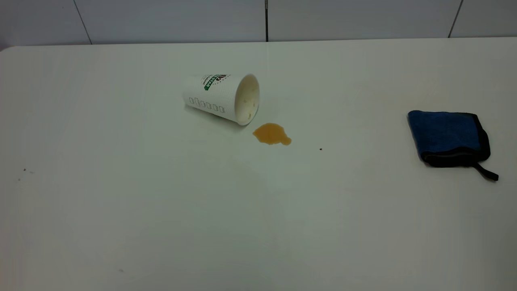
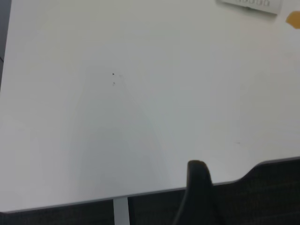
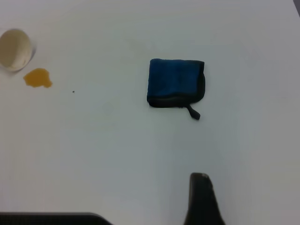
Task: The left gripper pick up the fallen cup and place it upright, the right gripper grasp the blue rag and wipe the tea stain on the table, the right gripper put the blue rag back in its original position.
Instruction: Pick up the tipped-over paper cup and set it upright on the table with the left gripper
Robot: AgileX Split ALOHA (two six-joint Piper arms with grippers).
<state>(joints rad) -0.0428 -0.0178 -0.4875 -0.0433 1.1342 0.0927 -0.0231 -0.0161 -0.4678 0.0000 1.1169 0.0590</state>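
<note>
The cup [image 1: 220,97] lies on its side on the table [image 1: 161,210], left of centre, with its mouth facing right. The tea stain [image 1: 271,134] sits just in front of the mouth. The blue rag [image 1: 448,137] lies folded at the right, its loop tab towards the front. Neither arm shows in the exterior view. The left gripper [image 2: 198,187] shows only as a dark tip over the table's edge, far from the cup [image 2: 253,3] and the stain [image 2: 294,18]. The right gripper [image 3: 201,197] is a dark tip well short of the rag [image 3: 176,82]; cup [image 3: 16,49] and stain [image 3: 37,78] lie beyond.
A tiny dark speck [image 1: 320,149] lies right of the stain. A few small specks [image 1: 24,170] mark the table at the left. A grey wall runs behind the table's far edge. In the left wrist view a dark surface [image 2: 272,192] lies beyond the table's edge.
</note>
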